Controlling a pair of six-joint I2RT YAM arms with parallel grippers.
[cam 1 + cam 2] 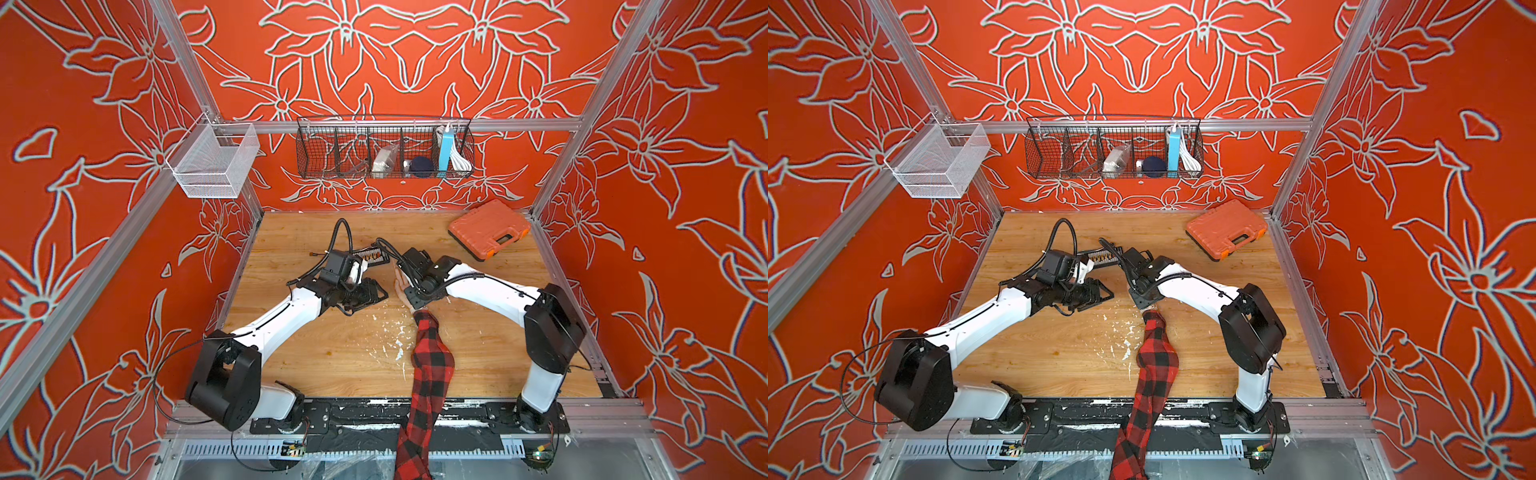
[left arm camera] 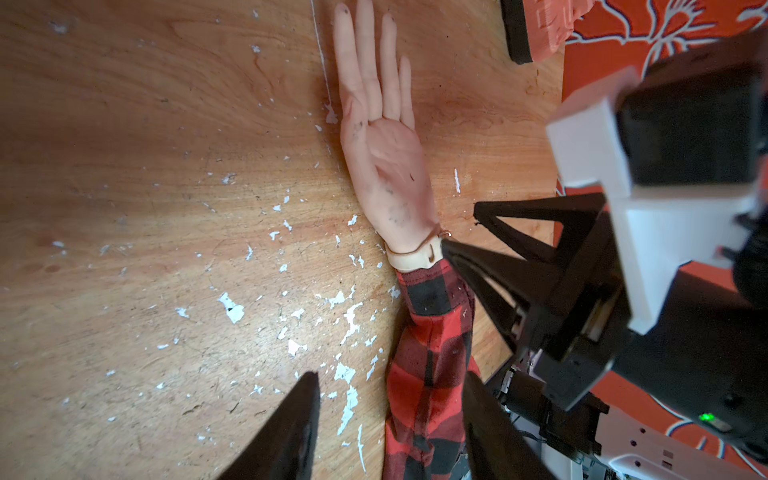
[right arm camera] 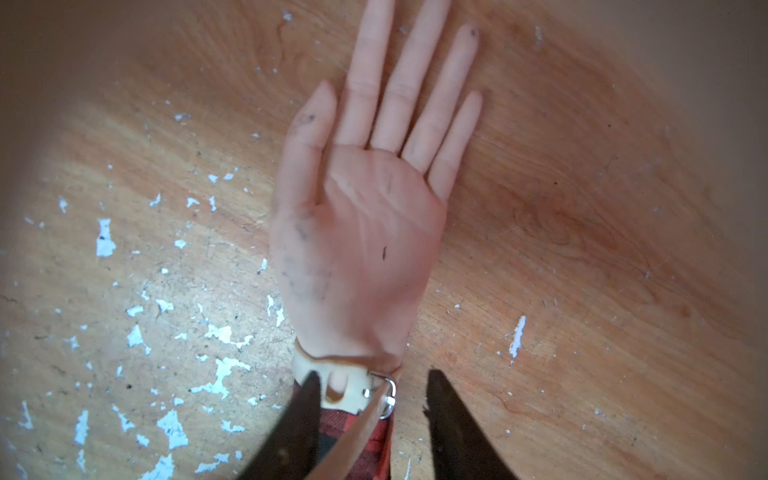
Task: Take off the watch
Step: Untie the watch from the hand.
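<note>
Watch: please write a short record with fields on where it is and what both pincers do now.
watch: around the wrist, buckle facing up
mannequin hand: palm up on the table, plaid sleeve behind the strap
right pincer: open, one finger on each side of the buckle
left pincer: open, empty, beside the hand

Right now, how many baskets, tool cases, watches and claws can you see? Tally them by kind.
Baskets: 2, the white mesh basket and the black wire basket
Orange tool case: 1
Watch: 1
Claws: 2, the left claw and the right claw
Total: 6
</note>
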